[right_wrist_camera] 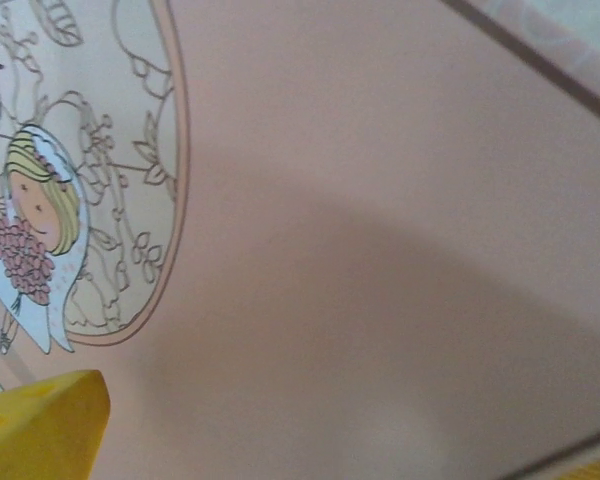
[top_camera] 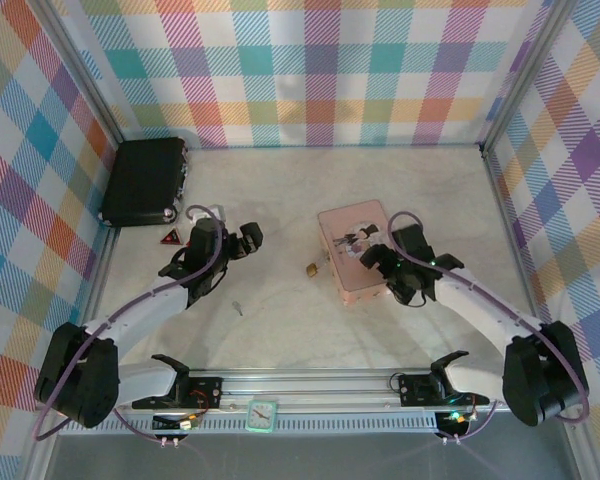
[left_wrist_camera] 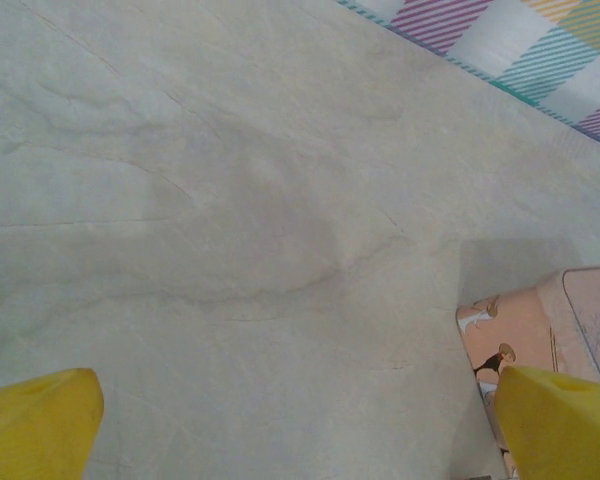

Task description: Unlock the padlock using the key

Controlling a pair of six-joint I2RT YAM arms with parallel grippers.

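Note:
The small brass padlock (top_camera: 310, 269) lies on the table just left of the pink tin (top_camera: 352, 250). The thin silver key (top_camera: 238, 308) lies on the table nearer the arms, left of the padlock. My left gripper (top_camera: 246, 240) hovers left of the padlock and beyond the key; its yellow fingertips (left_wrist_camera: 35, 425) stand wide apart over bare table, open (left_wrist_camera: 300, 430). My right gripper (top_camera: 373, 262) hangs open over the tin's near half, close above the lid (right_wrist_camera: 380, 250), with one yellow fingertip (right_wrist_camera: 40, 425) at the lower left and nothing between the fingers (right_wrist_camera: 310, 450).
A black case (top_camera: 145, 180) sits at the back left by the wall. A small red triangular piece (top_camera: 170, 237) lies near the left arm. The tin's corner (left_wrist_camera: 540, 330) shows right of the left gripper. Checked walls close in the table on three sides.

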